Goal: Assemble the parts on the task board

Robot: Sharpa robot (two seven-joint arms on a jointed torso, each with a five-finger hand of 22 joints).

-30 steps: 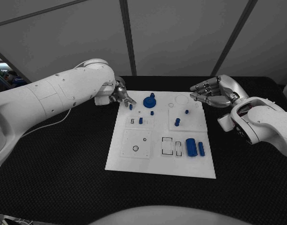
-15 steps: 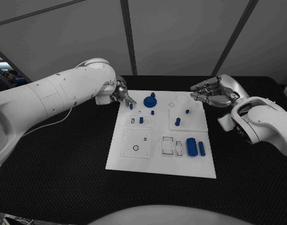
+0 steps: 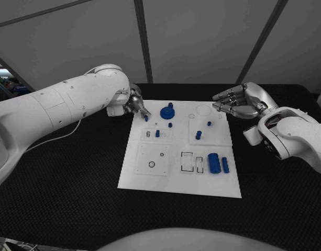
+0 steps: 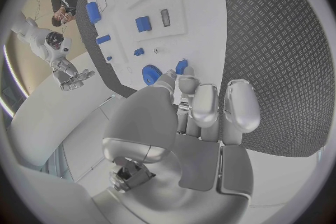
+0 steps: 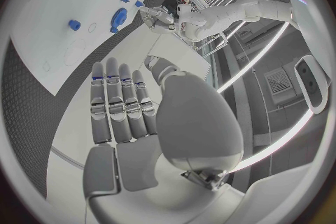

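Note:
The white task board (image 3: 177, 180) lies mid-table. My left hand (image 3: 132, 106) hovers over its far left corner and has a small blue peg (image 3: 146, 117) just below its fingertips; the left wrist view has this peg (image 4: 182, 66) beside the blue gear (image 4: 150, 74). The gear (image 3: 167, 112) stands on the board just right of the hand. Short blue pegs (image 3: 157, 134) (image 3: 198, 135) stand mid-board, and two blue cylinders (image 3: 214, 163) lie near the right edge. My right hand (image 3: 234, 105) hangs beyond the board's far right corner, holding nothing, its fingers (image 5: 122, 103) side by side.
Black textured table (image 3: 62, 183) surrounds the board. Outlined slots (image 3: 187, 162) and a round hole (image 3: 152, 164) mark the board's near half. A white cable (image 3: 54, 138) trails under my left arm.
My left hand over the small blue peg has stayed where it was. The right hand has not moved.

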